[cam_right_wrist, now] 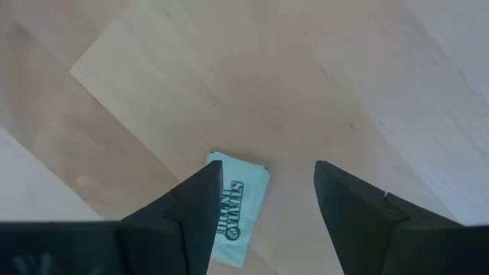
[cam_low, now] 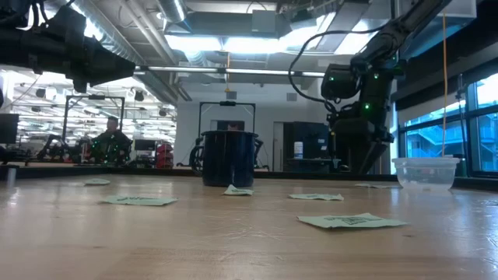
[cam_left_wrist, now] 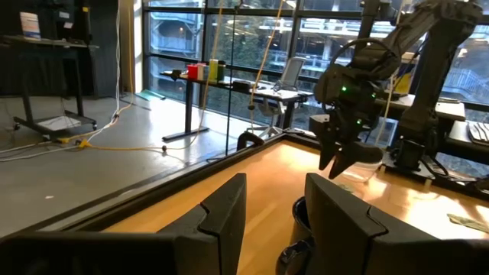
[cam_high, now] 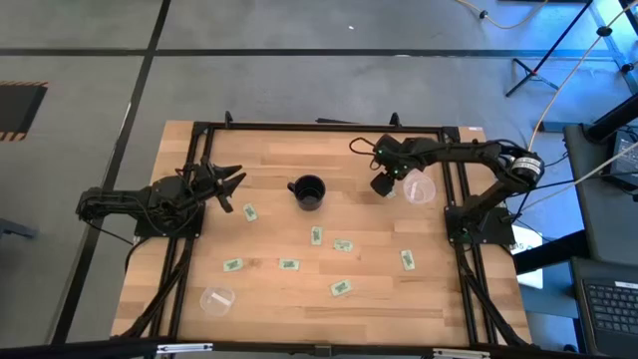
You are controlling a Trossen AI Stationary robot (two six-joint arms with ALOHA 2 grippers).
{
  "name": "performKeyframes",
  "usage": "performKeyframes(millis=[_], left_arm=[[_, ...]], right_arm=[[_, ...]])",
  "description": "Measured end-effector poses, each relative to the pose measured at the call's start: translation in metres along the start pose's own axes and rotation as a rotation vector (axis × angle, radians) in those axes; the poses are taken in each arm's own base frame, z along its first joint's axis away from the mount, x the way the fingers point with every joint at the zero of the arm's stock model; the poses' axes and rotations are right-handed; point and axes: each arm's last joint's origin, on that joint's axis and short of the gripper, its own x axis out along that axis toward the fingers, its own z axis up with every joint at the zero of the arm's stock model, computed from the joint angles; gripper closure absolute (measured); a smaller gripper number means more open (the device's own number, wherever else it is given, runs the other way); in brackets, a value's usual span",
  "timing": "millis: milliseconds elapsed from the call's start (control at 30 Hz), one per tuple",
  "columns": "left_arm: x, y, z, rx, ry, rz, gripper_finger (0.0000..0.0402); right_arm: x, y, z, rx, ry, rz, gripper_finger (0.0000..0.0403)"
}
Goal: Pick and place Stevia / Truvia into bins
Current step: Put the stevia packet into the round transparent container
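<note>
right gripper over a packet, packet off-centre toward one finger

right gripper (cam_high: 384,185) hangs above the wood table (cam_high: 269,299), between the black cup (cam_high: 308,191) and the right clear bin (cam_high: 419,188), just beside that bin. its fingers (cam_right_wrist: 183,214) stand spread with nothing between them: released, empty.

key relation: in the right wrist view a pale green stevia packet (cam_right_wrist: 235,206) lies flat on the table under the gripper. it is not centred in the gap. it sits beside one finger and part of it is hidden behind that finger, while the other finger has bare wood next to it. the packet's long axis runs roughly along the camera's line of sight, a little slanted, so the fingers appear to straddle its short width. judgement: the gripper needs a small sideways shift toward the packet before coming down, else one fingertip may land on the paper and pin it rather than pinch it. the packet is thin and flat, so it looks hard to get under.

this packet is barely visible in the high view, being under the gripper.

left gripper (cam_high: 231,184) waits at the left side of the table, raised, fingers apart and empty, pointing toward the cup. it is well apart from this packet; the right arm is clearly the nearer one.

other packets (cam_high: 316,236) lie scattered across the middle and near side of the table, none in a bin as far as i can see. the left clear bin (cam_high: 216,298) sits at the near left corner, looks empty.
</note>
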Motion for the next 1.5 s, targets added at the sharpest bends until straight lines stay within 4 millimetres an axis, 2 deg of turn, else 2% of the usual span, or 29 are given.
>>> performKeyframes(millis=[367,633,867,967,1233,1500], left_arm=[[0.0,0.0,0.0,0.0,0.0,0.0,0.0272],[0.0,0.0,0.0,0.0,0.0,0.0,0.0272],[0.0,0.0,0.0,0.006,0.0,0.001,0.0272],[0.0,0.0,0.0,0.01,0.0,0.001,0.0272],[0.0,0.0,0.0,0.01,0.0,0.001,0.0272],[0.0,0.0,0.0,0.01,0.0,0.002,0.0272]], right_arm=[[0.002,-0.005,0.001,0.002,0.006,-0.004,0.0193],[0.029,-0.004,0.001,-0.022,0.106,-0.022,0.0193],[0.031,-0.004,-0.001,-0.022,0.123,-0.022,0.0197],[0.028,-0.004,-0.001,-0.021,0.111,-0.021,0.0217],[0.027,-0.005,-0.001,-0.023,0.11,-0.025,0.0299],[0.027,-0.005,-0.001,-0.023,0.112,-0.024,0.0331]])
